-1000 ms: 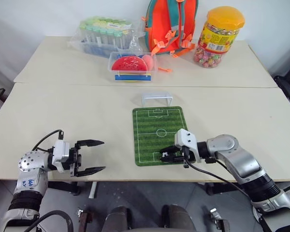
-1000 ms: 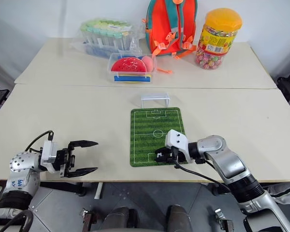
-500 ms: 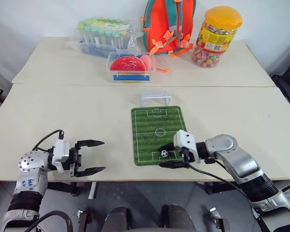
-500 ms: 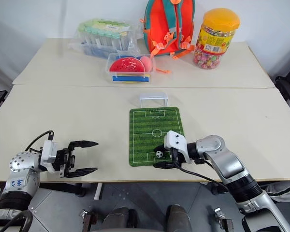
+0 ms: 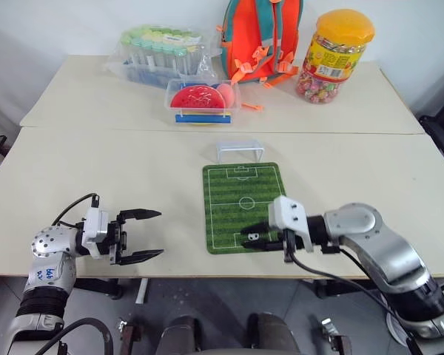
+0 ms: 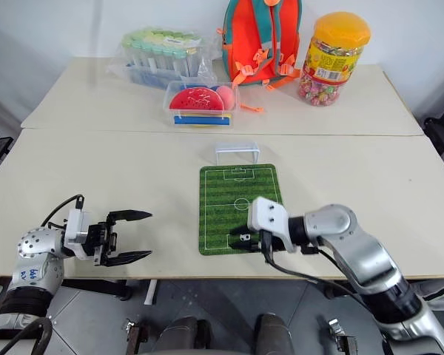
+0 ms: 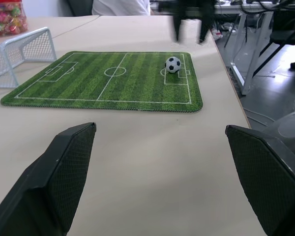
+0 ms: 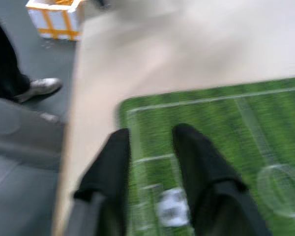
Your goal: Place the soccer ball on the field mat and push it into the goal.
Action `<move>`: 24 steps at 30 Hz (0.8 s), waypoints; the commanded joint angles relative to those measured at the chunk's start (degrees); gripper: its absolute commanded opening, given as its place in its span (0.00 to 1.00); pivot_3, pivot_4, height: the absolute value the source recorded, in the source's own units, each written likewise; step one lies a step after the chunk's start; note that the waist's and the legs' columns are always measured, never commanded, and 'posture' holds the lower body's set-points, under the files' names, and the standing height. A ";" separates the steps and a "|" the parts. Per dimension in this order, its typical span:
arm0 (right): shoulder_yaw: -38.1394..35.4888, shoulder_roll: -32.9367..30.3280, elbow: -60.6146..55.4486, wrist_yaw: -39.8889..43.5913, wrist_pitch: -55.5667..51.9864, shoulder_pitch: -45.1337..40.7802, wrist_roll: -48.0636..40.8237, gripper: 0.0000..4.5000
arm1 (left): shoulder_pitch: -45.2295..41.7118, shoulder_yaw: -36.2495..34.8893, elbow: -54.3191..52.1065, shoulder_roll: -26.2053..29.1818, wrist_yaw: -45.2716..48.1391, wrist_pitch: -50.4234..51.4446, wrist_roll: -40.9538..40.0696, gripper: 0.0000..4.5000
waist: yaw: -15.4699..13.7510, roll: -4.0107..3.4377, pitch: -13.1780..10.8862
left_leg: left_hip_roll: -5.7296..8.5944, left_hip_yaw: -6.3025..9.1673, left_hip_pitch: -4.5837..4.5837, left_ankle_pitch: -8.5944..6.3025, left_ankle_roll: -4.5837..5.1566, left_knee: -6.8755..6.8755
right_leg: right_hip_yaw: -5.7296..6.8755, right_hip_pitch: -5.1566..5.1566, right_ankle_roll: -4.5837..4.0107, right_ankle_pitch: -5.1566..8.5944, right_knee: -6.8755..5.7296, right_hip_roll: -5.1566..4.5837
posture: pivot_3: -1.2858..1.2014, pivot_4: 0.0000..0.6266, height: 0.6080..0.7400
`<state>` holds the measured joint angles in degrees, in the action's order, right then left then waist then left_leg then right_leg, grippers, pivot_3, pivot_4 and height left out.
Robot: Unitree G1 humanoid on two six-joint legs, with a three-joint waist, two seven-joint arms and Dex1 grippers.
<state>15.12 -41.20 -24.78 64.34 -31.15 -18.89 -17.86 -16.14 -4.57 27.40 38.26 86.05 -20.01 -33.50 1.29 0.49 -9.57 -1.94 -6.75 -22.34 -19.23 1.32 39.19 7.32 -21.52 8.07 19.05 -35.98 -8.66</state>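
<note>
The soccer ball [image 7: 173, 64] lies on the field mat [image 5: 240, 192] at lower centre; right claw [image 5: 257, 237] above it nearly pressed together, left claw [image 5: 142, 235] spread.

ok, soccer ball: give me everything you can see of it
The soccer ball is tiny, white with black patches, smooth and round. It sits on the field mat at the near end, in the small box marked by white lines, far from the goal. The right gripper hangs just above it; contact can't be told.

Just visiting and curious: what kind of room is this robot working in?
Probably a lab or office workroom: plain tables pushed together, props like a candy jar, backpack and toy field mat, with desks and cables in the left wrist view.
</note>
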 commanded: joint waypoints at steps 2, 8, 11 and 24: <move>0.24 -1.00 0.49 1.46 2.97 1.84 -0.16 0.01 | -0.59 -1.09 -0.47 0.11 4.82 -0.04 -0.15 1.00 | 0.14 0.00 0.00 | 0.00 -0.02 0.01 0.00 0.00 0.01 | -0.02 0.00 0.00 0.00 -0.01 0.00 | 0.52 0.24 1.00; 1.09 0.37 9.11 1.96 7.70 0.27 2.42 0.01 | -0.66 -0.96 -0.57 0.09 4.86 0.02 -0.08 1.00 | 0.26 0.00 0.00 | -0.03 -0.07 0.05 0.01 -0.01 0.01 | -0.04 0.00 0.00 0.00 -0.02 0.01 | 0.52 0.24 1.00; 1.05 1.80 13.80 1.72 10.02 -1.67 3.61 0.01 | -0.75 -0.84 -0.67 -0.06 4.78 0.06 -0.06 1.00 | 0.29 0.00 0.00 | -0.03 -0.08 0.05 0.01 -0.01 0.01 | -0.04 0.00 0.00 0.00 -0.02 0.01 | 0.52 0.24 1.00; -13.11 3.15 38.26 -12.98 17.38 -20.45 7.97 0.01 | -9.84 0.06 7.46 -3.27 4.63 -1.43 2.94 1.00 | 0.05 -0.13 -0.08 | -0.01 -0.02 -0.03 0.03 -0.02 0.03 | 0.10 -0.03 0.00 0.00 -0.08 0.00 | 0.52 0.24 1.00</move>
<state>4.13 -37.31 14.78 52.03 -14.52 -40.65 -9.46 -24.72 -4.26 33.66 35.65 86.05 -20.43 -31.13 1.35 0.36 -9.65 -1.95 -6.77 -22.37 -19.20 1.29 39.18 7.48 -21.53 8.08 19.05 -36.06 -8.66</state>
